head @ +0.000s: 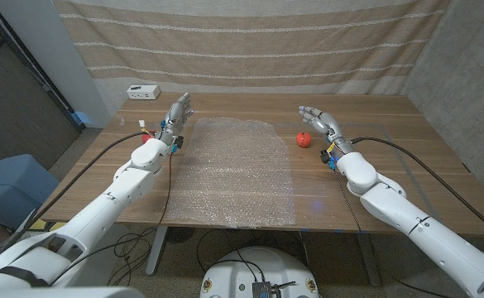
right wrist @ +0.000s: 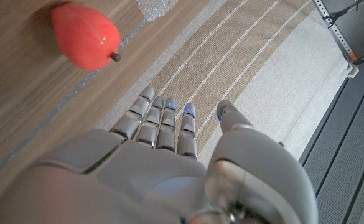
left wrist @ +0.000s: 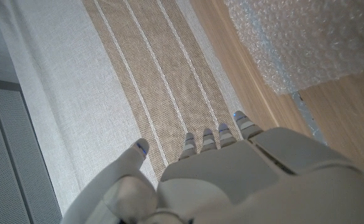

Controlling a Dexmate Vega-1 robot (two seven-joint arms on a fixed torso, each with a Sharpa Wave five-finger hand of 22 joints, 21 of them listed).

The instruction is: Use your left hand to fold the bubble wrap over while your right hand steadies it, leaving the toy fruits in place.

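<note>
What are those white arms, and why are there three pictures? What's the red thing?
The white arms belong to a robot standing at a wooden table. One picture comes from a camera on its head, looking down. The other two come from cameras on its wrists, so each shows the palm side of one robot hand close up, and those views are turned around.

On the table lies a big sheet of bubble wrap. The red thing is a toy fruit; there is another red one partly hidden behind the left arm. A small white box sits at the far edge.

The left robot hand and right robot hand hold nothing, with the left fingers straight and the right ones partly bent.
</note>
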